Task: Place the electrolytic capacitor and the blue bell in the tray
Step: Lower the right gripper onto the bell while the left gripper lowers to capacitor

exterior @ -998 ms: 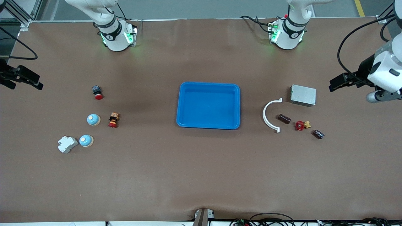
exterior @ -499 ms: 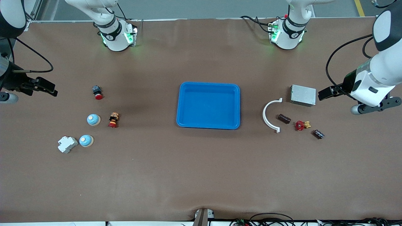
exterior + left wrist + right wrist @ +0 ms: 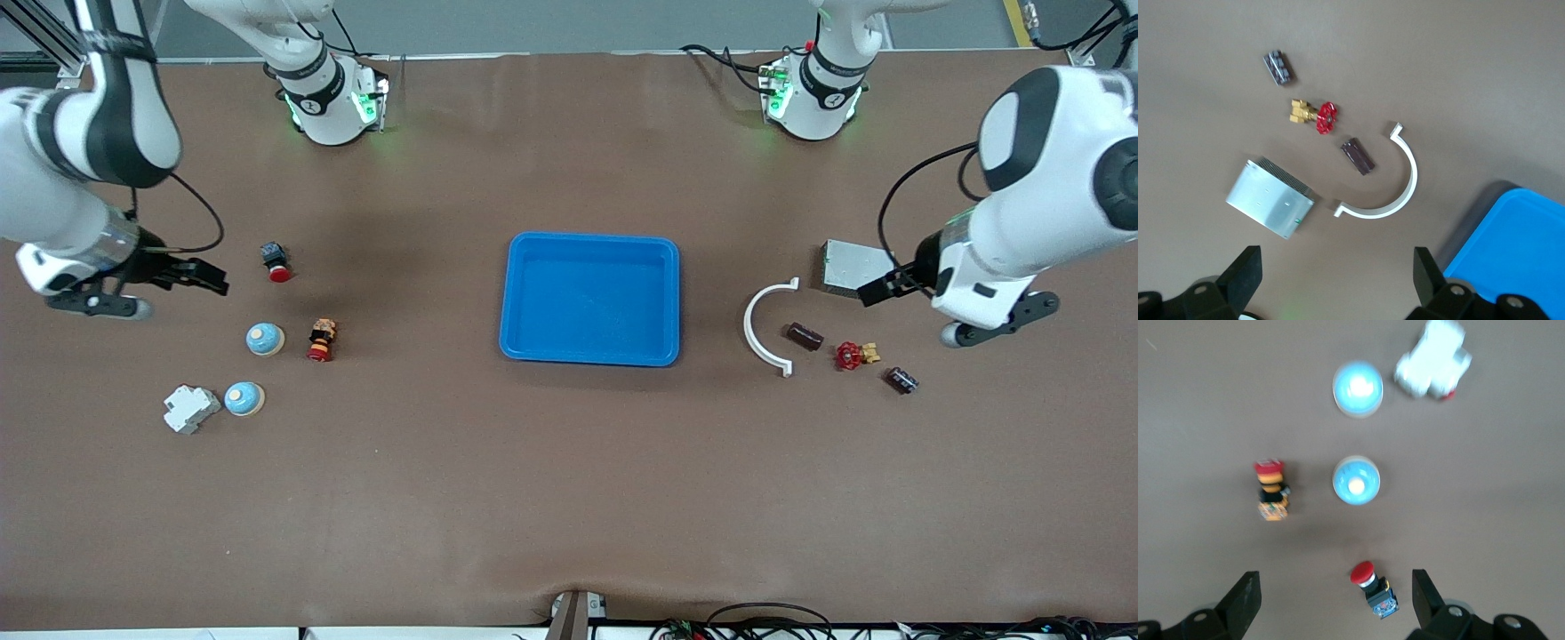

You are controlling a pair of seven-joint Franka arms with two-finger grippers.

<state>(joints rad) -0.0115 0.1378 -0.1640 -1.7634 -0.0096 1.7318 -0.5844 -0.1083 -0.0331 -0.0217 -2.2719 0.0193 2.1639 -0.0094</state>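
Note:
The bright-blue tray point(image 3: 591, 351) sits mid-table, and its corner shows in the left wrist view point(image 3: 1518, 253). Two blue bells point(image 3: 265, 339) point(image 3: 244, 398) lie toward the right arm's end, also in the right wrist view point(image 3: 1356, 481) point(image 3: 1357, 389). A brown capacitor point(image 3: 805, 336) point(image 3: 1357, 156) and a dark capacitor point(image 3: 901, 380) point(image 3: 1279, 68) lie toward the left arm's end. My left gripper point(image 3: 876, 289) point(image 3: 1336, 280) is open and empty, over the grey box's edge. My right gripper point(image 3: 203, 276) point(image 3: 1335, 600) is open and empty, beside a red push button point(image 3: 276, 260) point(image 3: 1373, 587).
A grey metal box point(image 3: 853, 267), a white arc point(image 3: 766, 327) and a red valve point(image 3: 851, 356) lie among the capacitors. A red-capped switch point(image 3: 321, 340) and a white breaker point(image 3: 189, 408) lie by the bells.
Both arms have swung in from the table's ends. The left gripper has moved toward the grey box, the right gripper toward the red push button. No part has moved.

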